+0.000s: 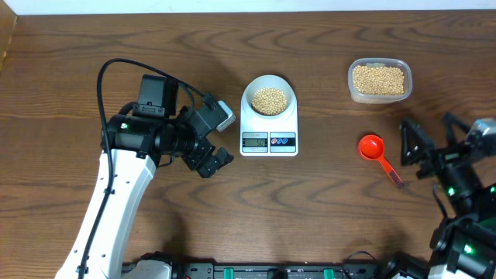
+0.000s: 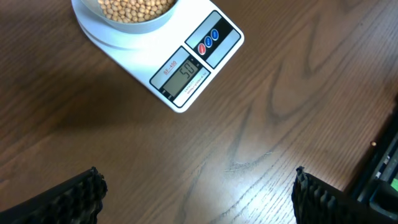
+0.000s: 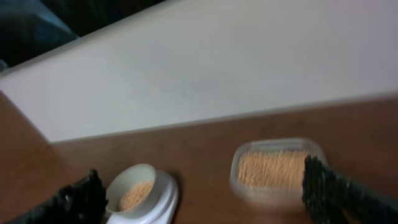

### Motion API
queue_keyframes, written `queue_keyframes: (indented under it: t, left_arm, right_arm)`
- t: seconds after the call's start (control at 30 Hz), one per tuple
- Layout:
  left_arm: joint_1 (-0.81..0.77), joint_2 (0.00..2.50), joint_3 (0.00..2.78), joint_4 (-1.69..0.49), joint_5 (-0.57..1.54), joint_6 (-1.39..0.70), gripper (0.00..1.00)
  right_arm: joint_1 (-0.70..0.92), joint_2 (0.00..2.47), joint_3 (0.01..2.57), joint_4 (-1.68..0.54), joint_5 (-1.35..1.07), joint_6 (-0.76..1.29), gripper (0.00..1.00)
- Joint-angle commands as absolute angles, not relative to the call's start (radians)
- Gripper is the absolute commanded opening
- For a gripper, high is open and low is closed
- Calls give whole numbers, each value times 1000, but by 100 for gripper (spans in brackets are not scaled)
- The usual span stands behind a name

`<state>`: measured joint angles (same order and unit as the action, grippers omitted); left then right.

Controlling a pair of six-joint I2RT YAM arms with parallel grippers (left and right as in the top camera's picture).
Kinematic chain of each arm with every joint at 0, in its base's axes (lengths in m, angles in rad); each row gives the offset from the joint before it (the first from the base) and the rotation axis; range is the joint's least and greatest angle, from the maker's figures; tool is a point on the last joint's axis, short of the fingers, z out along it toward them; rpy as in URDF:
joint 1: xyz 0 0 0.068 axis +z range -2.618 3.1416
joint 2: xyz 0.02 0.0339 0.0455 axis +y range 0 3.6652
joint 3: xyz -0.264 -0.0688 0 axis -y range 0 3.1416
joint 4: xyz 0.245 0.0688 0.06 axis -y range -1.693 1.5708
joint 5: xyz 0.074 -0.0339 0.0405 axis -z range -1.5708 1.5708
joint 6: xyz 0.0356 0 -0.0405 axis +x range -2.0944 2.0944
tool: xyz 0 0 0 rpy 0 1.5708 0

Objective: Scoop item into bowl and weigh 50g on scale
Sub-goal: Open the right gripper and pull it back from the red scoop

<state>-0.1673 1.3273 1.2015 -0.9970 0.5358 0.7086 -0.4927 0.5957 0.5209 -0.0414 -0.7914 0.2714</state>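
Brown wood-grain table (image 1: pixel 333 232), bearing every entry below. White-and-black left arm (image 1: pixel 116 194), reaching in from the near edge, left of the scale (image 1: pixel 269 142). The left gripper (image 2: pixel 196 198), near the display end of the scale and just to its left, jaws spread wide, holding nothing, bare wood beneath. Black right arm (image 1: pixel 465 194), well to the right of the scale, by the near right corner. The right gripper (image 3: pixel 205 196), jaws wide apart and holding nothing, pointed back toward the scale; wrist view blurred. Scale: flat, white, rounded rectangle, at mid-table, with grey display (image 2: pixel 186 78) and coloured round buttons (image 2: pixel 209 38) on the edge facing the arms; digits appearing to read 50. Clear rectangular plastic tub (image 1: pixel 379 99), well right of the scale and slightly farther back, open-topped, filled nearly level. Round bowl (image 1: pixel 248 99), white-rimmed, upright, seated on the scale's platform behind the display. Red scoop (image 1: pixel 372 147), lying on the wood right of the scale, between it and the right gripper, cup end nearer the scale, handle trailing toward the near right, touched by neither gripper. Small round tan-yellow beans (image 1: pixel 270 101), heaped in the bowl on the scale; a larger stock of the same in the tub.
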Motion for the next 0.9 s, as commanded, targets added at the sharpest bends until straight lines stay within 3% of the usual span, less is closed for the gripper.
queue_keyframes:
  t: [0.0,0.3,0.87]
  left_arm:
    - [-163,1313,1215,-1002,530,722,98]
    - [-163,1313,1215,-1002,530,722,98]
    - [-163,1313,1215,-1002,530,722,98]
  right_arm:
    - [-465,519,527,-162,-796,274,99]
    - [-381,280,524,-410,-633,150,99]
    - [-349,6,286,-305,-627,107,99]
